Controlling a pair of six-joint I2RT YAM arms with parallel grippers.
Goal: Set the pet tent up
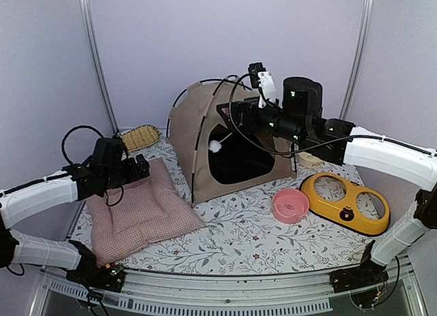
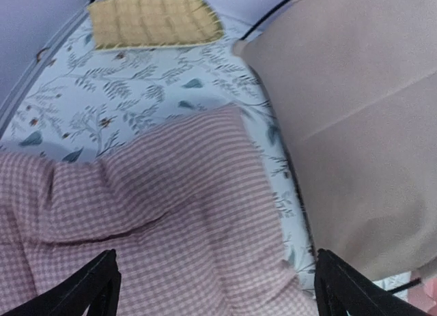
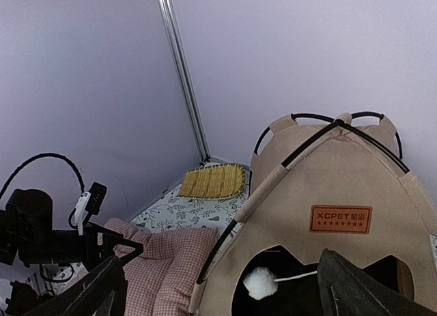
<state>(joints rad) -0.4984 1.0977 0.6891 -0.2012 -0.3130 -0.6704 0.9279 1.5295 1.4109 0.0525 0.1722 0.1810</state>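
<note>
Tent [image 1: 198, 125] stands upright at the far edge of the table [image 1: 239, 234], about mid-way along. Its black poles arch over the beige fabric and its dark doorway faces the near right corner. A white pom-pom [image 1: 215, 146] hangs on its string in the doorway, and a brown label [image 3: 340, 219] sits above it.

Right pincer [image 1: 225, 115] hangs high by the tent's front, fingers wide, gripping nothing.

Left pincer [image 1: 140, 169] hovers over the pink checked cushion [image 1: 143, 207] at the table's left side, fingers wide, gripping nothing.

The cushion lies just beside the tent's left wall. A woven mat [image 1: 140, 137] lies in the far left corner. A pink bowl [image 1: 289, 205] and a yellow feeder [image 1: 345, 201] sit toward the right edge.
</note>
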